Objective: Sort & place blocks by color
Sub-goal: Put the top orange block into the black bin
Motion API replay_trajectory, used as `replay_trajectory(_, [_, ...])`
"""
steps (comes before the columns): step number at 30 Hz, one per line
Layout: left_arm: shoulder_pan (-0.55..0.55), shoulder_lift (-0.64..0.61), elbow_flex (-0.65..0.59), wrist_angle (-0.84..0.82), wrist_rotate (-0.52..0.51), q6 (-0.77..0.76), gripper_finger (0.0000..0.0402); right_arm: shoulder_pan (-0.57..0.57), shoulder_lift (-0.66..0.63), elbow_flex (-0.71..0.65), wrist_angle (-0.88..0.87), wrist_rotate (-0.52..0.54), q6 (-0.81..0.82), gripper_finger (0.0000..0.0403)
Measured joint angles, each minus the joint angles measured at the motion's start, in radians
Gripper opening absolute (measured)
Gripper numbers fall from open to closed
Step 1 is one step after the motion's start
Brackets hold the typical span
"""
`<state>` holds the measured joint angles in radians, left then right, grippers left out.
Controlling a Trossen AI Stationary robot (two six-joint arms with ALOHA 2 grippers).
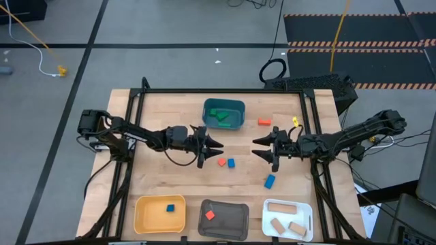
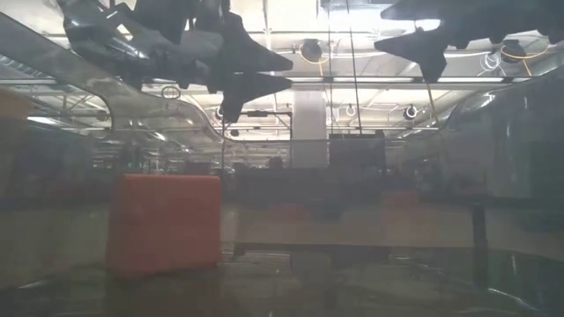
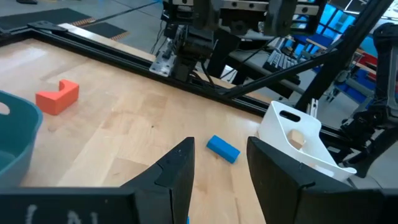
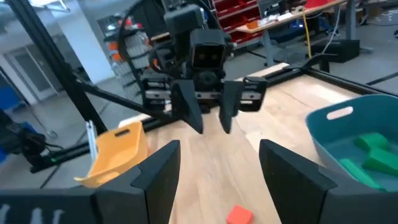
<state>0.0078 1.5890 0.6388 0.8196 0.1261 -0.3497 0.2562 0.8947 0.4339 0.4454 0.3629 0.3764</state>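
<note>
On the worktop (image 1: 163, 116), a teal tray (image 1: 223, 113) holds green blocks (image 1: 219, 116), a yellow tray (image 1: 160, 214) one blue block (image 1: 170, 207), a grey tray (image 1: 223, 219) one red block (image 1: 210, 215), a white tray (image 1: 287, 219) tan blocks (image 1: 285, 222). Loose red and blue blocks (image 1: 226, 162) lie between both grippers, left (image 1: 212, 145) and right (image 1: 261, 147), each with fingers spread and holding nothing.

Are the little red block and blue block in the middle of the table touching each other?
Apart. The high view shows a strip of bare wood between the red block and the blue block.

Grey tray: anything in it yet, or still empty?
Not empty. The grey tray holds one red block, seen in the high view near its left end; nothing else shows inside.
</note>
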Motion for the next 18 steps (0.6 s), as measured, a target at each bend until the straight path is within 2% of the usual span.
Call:
replay_trajectory(5, [-0.012,0.000,0.000,0.000,-0.002,-0.015,0.0147,-0.017,0.016,0.000,0.036,0.026,-0.043,0.0212])
replay_trajectory(7, [-0.013,0.000,0.000,0.000,-0.002,-0.027,0.0147,-0.031,0.015,0.000,0.034,0.103,-0.098,0.0212])
replay_trajectory(9, [-0.017,0.000,0.000,0.001,-0.003,-0.030,0.0147,-0.050,0.013,0.000,0.001,0.227,-0.166,0.0212])
replay_trajectory(13, [-0.031,0.000,0.000,0.007,-0.003,-0.032,0.0147,-0.116,0.016,0.000,-0.127,0.428,-0.284,0.0212])
replay_trajectory(15, [-0.037,0.000,0.000,0.021,-0.004,-0.034,0.0147,-0.162,0.017,0.000,-0.183,0.477,-0.306,0.0212])
replay_trajectory(18, [-0.042,0.000,0.000,0.036,-0.024,-0.040,0.0147,-0.252,0.016,0.000,-0.221,0.472,-0.306,0.0212])
